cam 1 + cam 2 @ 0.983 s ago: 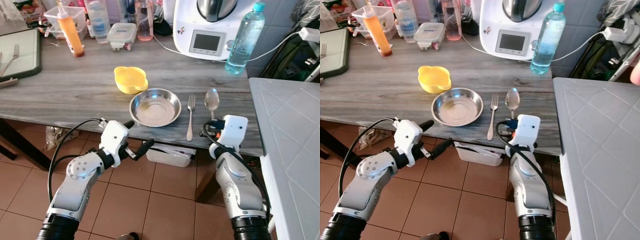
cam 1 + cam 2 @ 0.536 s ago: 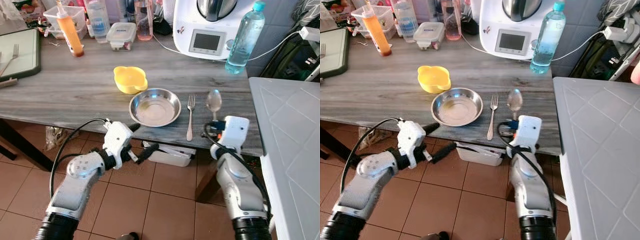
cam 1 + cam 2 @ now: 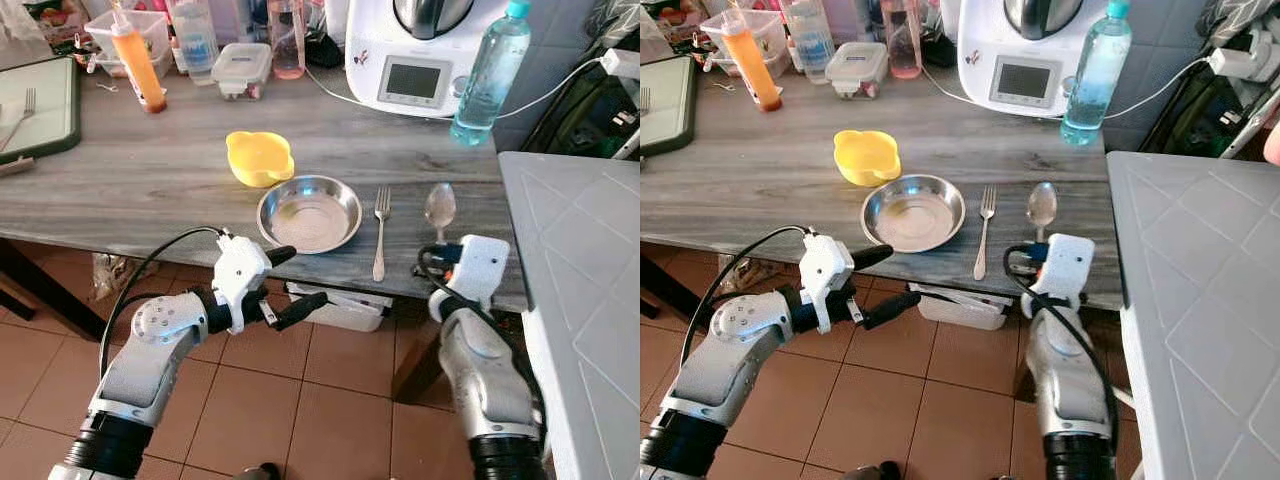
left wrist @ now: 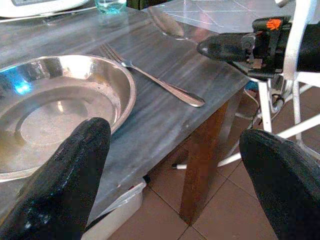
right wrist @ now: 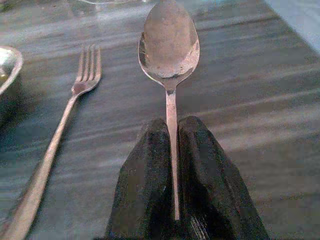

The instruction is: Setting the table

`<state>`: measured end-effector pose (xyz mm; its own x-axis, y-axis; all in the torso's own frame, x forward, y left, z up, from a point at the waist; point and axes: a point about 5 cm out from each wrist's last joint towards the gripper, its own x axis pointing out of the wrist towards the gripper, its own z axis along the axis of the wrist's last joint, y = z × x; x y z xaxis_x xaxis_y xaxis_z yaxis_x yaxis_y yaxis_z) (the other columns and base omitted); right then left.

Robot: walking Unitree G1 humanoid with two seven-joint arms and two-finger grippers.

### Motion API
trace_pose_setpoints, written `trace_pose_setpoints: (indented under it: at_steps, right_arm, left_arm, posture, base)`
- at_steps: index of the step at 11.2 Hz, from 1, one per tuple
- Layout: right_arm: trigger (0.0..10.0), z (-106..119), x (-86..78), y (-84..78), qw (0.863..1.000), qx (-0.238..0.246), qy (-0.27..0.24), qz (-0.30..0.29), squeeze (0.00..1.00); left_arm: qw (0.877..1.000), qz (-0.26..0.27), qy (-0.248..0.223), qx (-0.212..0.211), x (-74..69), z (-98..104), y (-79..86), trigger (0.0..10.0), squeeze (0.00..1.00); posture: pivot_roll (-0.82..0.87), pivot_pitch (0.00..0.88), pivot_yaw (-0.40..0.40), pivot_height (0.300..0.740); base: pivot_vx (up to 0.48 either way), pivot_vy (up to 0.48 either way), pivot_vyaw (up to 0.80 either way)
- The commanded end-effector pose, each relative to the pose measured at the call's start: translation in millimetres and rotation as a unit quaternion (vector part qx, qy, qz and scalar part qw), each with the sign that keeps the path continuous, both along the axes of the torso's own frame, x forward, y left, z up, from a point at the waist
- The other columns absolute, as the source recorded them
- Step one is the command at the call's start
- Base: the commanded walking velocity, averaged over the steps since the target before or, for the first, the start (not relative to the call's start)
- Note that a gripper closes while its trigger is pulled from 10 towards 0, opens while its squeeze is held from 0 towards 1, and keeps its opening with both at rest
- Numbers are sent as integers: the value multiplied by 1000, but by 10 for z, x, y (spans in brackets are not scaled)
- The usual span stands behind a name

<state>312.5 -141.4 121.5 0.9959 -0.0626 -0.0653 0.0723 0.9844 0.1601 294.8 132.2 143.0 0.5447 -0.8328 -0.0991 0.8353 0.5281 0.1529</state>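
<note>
A long grey wooden table (image 3: 150, 180) runs across the scene, and at the robot's right a pale grey surface with diamond lines (image 3: 590, 280) stands beside it. At the back of the table there is a white kitchen machine with a small screen (image 3: 425, 45); no writing on it can be read. Next to it stands a clear blue water bottle (image 3: 488, 75), and farther to the robot's left an orange sauce bottle (image 3: 138, 60) and some plastic boxes (image 3: 243, 68).

Near the front edge lies a steel bowl (image 3: 310, 213), with a yellow cup (image 3: 260, 158) just behind it. To the right of the bowl lies a fork (image 3: 381, 232), then a spoon (image 3: 439, 212), both with the handle toward the robot.

The right gripper (image 5: 172, 165) is at the table edge. The right wrist view shows what the head views hide: the two black fingers (image 5: 147, 175) are pressed together on the spoon handle, and the spoon head points away over the wood.

The left gripper (image 3: 290, 278) is held a little higher than the table top, just off the edge in front of the bowl. In the left wrist view its fingers (image 4: 65, 185) stand wide apart and hold nothing.
</note>
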Motion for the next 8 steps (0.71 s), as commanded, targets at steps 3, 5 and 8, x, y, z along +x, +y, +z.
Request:
trace_pose_setpoints:
  at_steps: [3,5,8]
  right_arm:
    - [10000,-7,37,79,1000,3,7,18,0]
    - [10000,-9,85,50,1000,11,11,15,0]
    - [10000,-2,137,19,1000,10,9,11,0]
  left_arm:
    - [1000,-5,-1,-1,-3,43,-18,10000,0]
    - [1000,-5,2,-5,-14,38,-43,10000,0]
    - [1000,0,-5,-15,-17,51,-70,10000,0]
  posture:
    - [134,162,24,740]
    - [134,159,20,740]
    - [133,156,21,740]
  base:
    - [0,0,0]
    - [0,0,0]
    - [0,0,0]
